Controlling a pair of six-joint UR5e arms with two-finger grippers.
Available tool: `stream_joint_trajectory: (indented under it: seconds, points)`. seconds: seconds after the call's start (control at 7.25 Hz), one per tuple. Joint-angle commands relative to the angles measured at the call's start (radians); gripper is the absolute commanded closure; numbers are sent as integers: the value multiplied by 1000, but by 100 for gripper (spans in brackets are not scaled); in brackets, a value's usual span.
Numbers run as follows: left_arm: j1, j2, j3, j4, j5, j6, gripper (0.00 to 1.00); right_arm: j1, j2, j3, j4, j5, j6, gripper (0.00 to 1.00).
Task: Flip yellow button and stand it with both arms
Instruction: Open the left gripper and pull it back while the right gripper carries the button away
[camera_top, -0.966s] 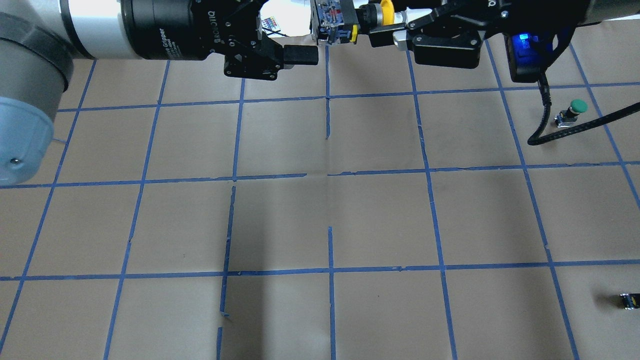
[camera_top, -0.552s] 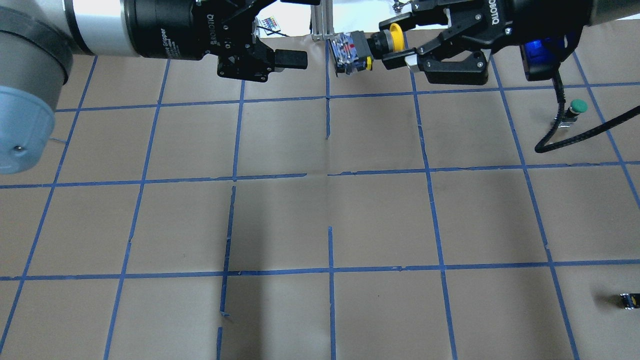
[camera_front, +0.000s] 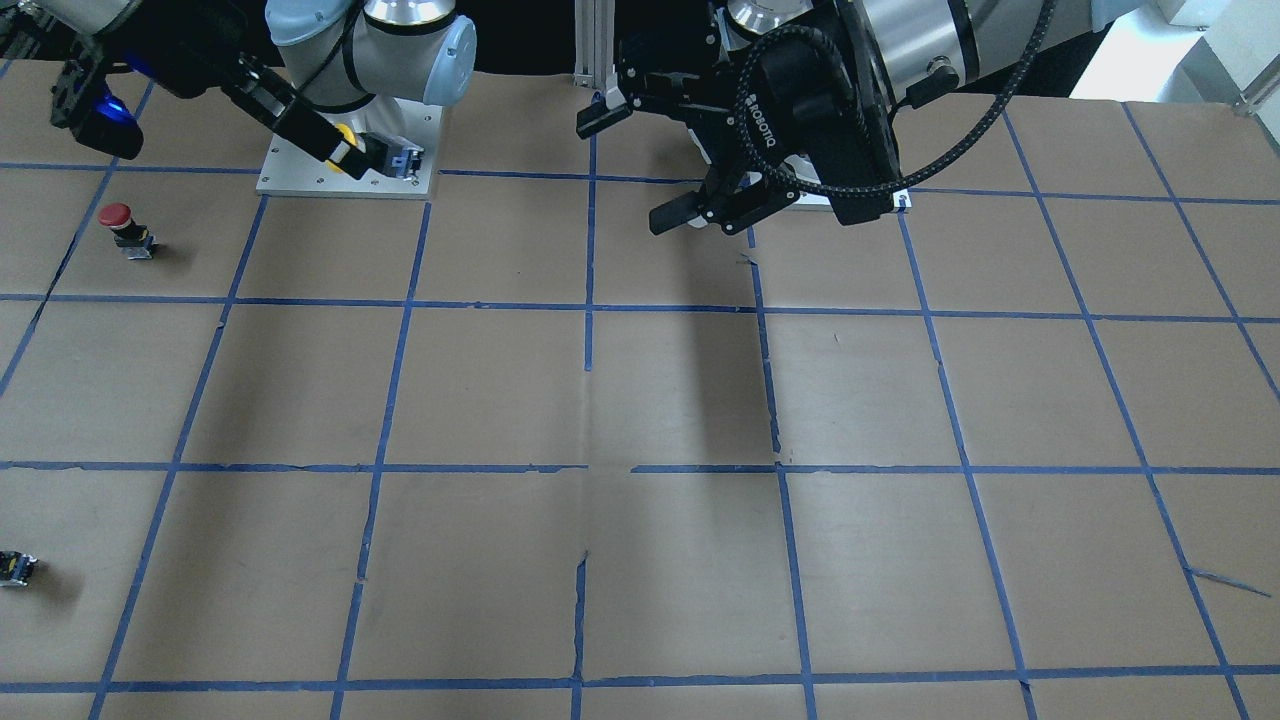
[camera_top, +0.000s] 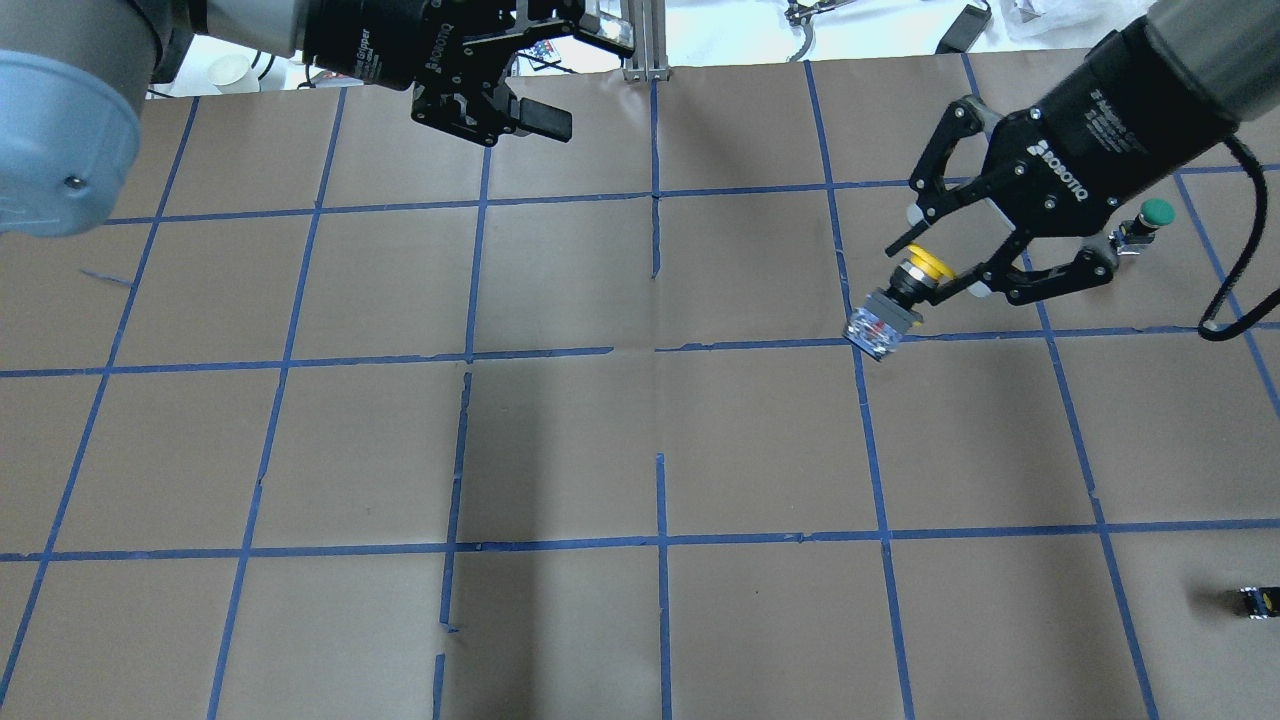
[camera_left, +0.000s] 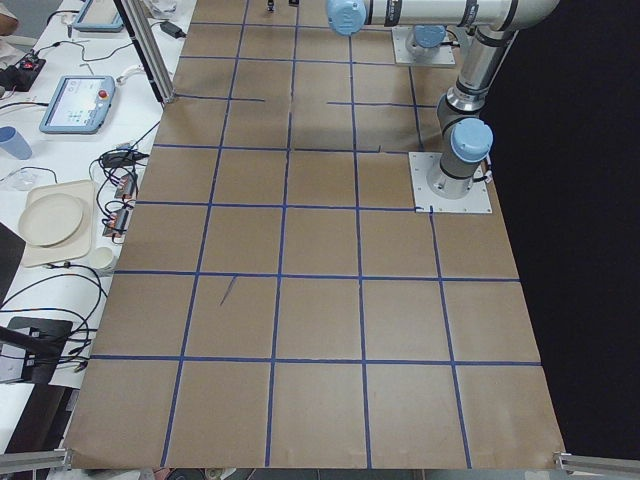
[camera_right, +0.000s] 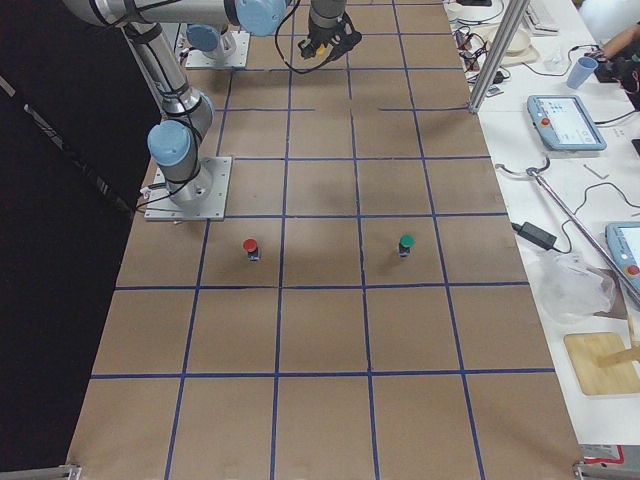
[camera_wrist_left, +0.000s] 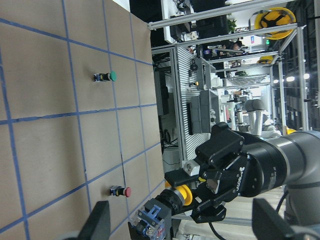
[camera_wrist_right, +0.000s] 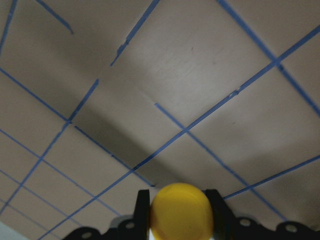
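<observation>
My right gripper (camera_top: 935, 268) is shut on the yellow button (camera_top: 928, 262), gripping it by the cap. It holds the button tilted over the brown paper, cap up-right and clear-and-grey body (camera_top: 880, 327) down-left. In the front view the same gripper (camera_front: 340, 145) holds it near the right arm's base plate. The cap fills the bottom of the right wrist view (camera_wrist_right: 180, 210). My left gripper (camera_top: 575, 75) is open and empty at the top left, well apart from the button; it also shows in the front view (camera_front: 640, 165).
A green-capped button (camera_top: 1150, 215) stands just right of the right gripper, next to its black cable (camera_top: 1235, 300). The front view shows a red-capped button (camera_front: 120, 225) at its left. A tiny dark part (camera_top: 1260, 600) lies near the right edge. Blue tape lines grid the paper.
My right gripper has carried the yellow button from the top centre down and to the right, turning its body downward. My left gripper has come down a little, still open.
</observation>
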Motion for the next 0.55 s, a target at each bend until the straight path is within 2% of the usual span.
stream_joint_trajectory:
  seconds: [0.0, 0.14, 0.28, 0.41]
  points:
    - [-34, -51, 80, -14, 352, 3, 0, -103, 18, 9, -11, -222, -331, 92]
    - [-59, -42, 85, -37, 560, 6, 0, -170, 52, 35, -60, -294, -467, 92]
    - [-73, -24, 98, -113, 779, 6, 0, -209, 72, 80, -200, -334, -601, 93]
    - [-67, -10, 93, -191, 905, 18, 0, -237, 77, 165, -339, -362, -690, 93]
